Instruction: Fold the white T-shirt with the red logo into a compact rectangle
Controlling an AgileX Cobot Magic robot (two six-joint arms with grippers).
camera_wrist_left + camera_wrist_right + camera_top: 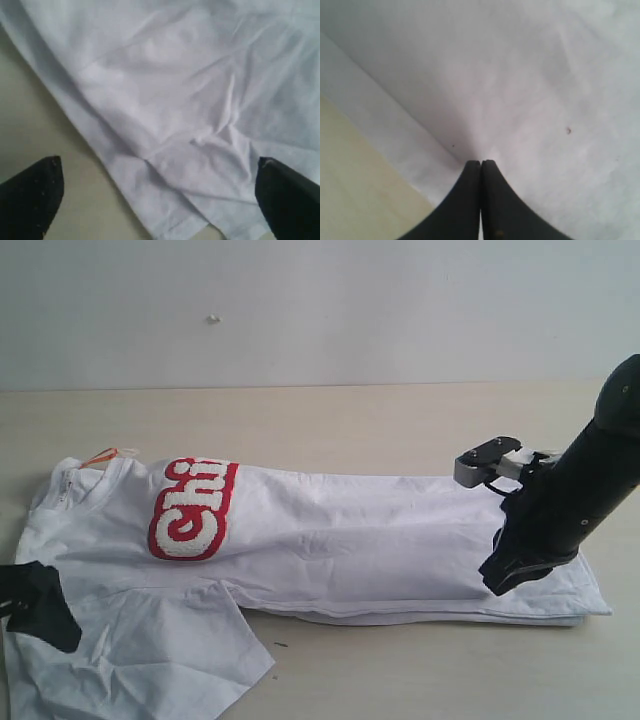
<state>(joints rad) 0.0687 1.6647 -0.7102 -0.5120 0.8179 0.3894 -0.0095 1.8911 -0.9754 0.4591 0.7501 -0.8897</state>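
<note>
1. Our right hand (481, 162) has its fingers pinched together on the hem of the white T-shirt (380, 550).
2. Our left hand (160, 197) gapes wide over a sleeve.
3. We see the shirt folded lengthwise on the bench (400, 420), red logo (193, 508) facing up near the collar.

Cloth of white T-shirt (380, 540): thin, matt, cotton-like, soft w/ fine creases. On it the red logo (192, 510): fuzzy raised pile, rougher than the tee. Small orange neck tag (98, 456): fabric strip. Pale desk (350, 420): wood-look top, smooth, matt. On right gripper (481, 161), fingers (465, 200): black, smooth, semi-matt, prob. plastic or rubber.
</note>
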